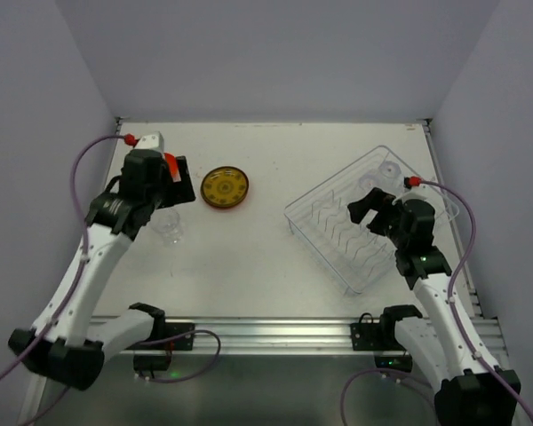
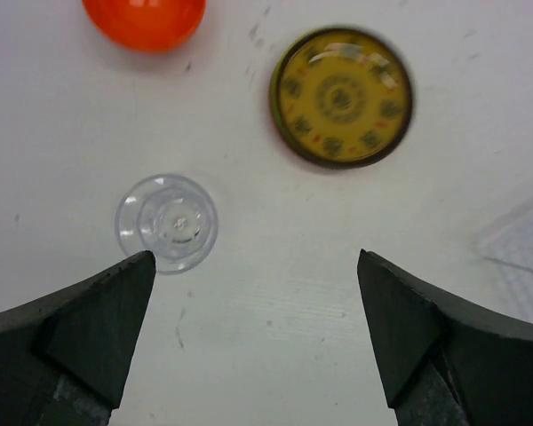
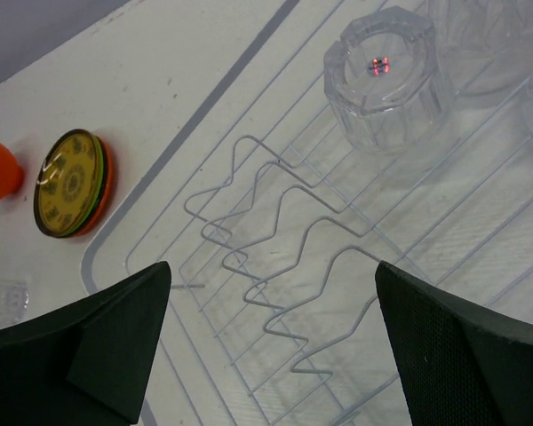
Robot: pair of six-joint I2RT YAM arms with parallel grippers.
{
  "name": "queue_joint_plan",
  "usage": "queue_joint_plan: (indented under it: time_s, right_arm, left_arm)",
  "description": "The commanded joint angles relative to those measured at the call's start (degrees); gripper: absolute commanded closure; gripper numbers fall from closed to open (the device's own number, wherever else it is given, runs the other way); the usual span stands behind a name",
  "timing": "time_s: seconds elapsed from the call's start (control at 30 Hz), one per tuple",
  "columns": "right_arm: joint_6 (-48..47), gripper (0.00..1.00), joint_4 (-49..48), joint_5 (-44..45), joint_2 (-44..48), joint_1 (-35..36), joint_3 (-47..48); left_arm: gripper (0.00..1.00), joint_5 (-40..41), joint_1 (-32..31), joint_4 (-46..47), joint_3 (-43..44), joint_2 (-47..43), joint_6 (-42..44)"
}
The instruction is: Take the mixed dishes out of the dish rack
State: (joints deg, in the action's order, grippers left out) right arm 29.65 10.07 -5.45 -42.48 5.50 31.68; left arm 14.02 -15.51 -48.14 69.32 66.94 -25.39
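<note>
Start with the right claw (image 3: 273, 271): wide open, holding nothing, hanging over the dish rack (image 3: 480, 231), right above the thin wire dividers (image 3: 275, 222). Look just past the fingertips for the upside-down cup (image 3: 386, 75), clear, sitting on the rack floor, with a second cup (image 3: 489, 44) crowded close beside. Looks like the next dish to take out. Reach forward and come straight down over the upside-down cup, one finger on each side, without knocking the second cup or snagging the wires. Squeeze slowly and softly, because of the likely thin, slippery plastic. Lift straight up, high over the rack wall, before swinging across to the left. Now check the left claw (image 2: 255, 266): also wide open, also empty, hanging over the white surface (image 2: 275, 337), well apart from the rack. See the loose cup (image 2: 167, 222) standing on the surface well below the fingertips, not gripped. Move that claw up and away without bumping the loose cup. Further out, find the small orange-red bowl (image 2: 142, 18) and the brown-yellow plate (image 2: 340, 96), on top of a little stack with green and orange edges, both already out on the surface. Set the next cup down on a bare spot near those, not on top. Let go only with the cup resting flat.
</note>
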Motion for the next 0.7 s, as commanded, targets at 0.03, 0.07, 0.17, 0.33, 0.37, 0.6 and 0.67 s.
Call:
queue_joint_plan:
  time_s: [0.03, 0.07, 0.17, 0.33, 0.37, 0.6, 0.67]
  right_arm:
    - [2.08, 0.01, 0.74, 4.65, -4.88, 0.04, 3.21]
    - [3.21, 0.01, 1.44, 5.97, -7.5, 0.04, 3.65]
    - [8.3, 0.01, 5.04, 16.77, -12.87, 0.04, 6.89]
    - [9.73, 0.01, 8.82, 22.05, -21.58, -0.05, 16.81]
    - [9.55, 0.01, 11.62, 23.54, -23.33, -0.05, 18.84]
    - [7.7, 0.01, 16.91, 23.9, -37.22, -0.05, 32.47]
    - [7.36, 0.01, 19.71, 24.7, -40.74, -0.05, 36.07]
  left_arm:
    - [0.0, -0.06, -1.98, 7.07, -11.24, -18.74, 5.25]
    - [0.0, 0.21, -1.98, 12.32, -15.14, -25.04, 5.96]
    - [0.0, 5.74, -3.55, 16.23, -24.05, -32.11, 3.77]
    - [0.0, 1.1, -3.91, 17.38, -24.32, -32.93, 4.74]
    - [0.0, 1.1, -5.05, 16.94, -24.06, -31.97, 4.65]
    - [0.0, 7.86, -7.78, 14.04, -23.35, -30.11, 1.66]
    - [0.0, 7.95, -7.87, 14.04, -23.35, -30.37, 1.66]
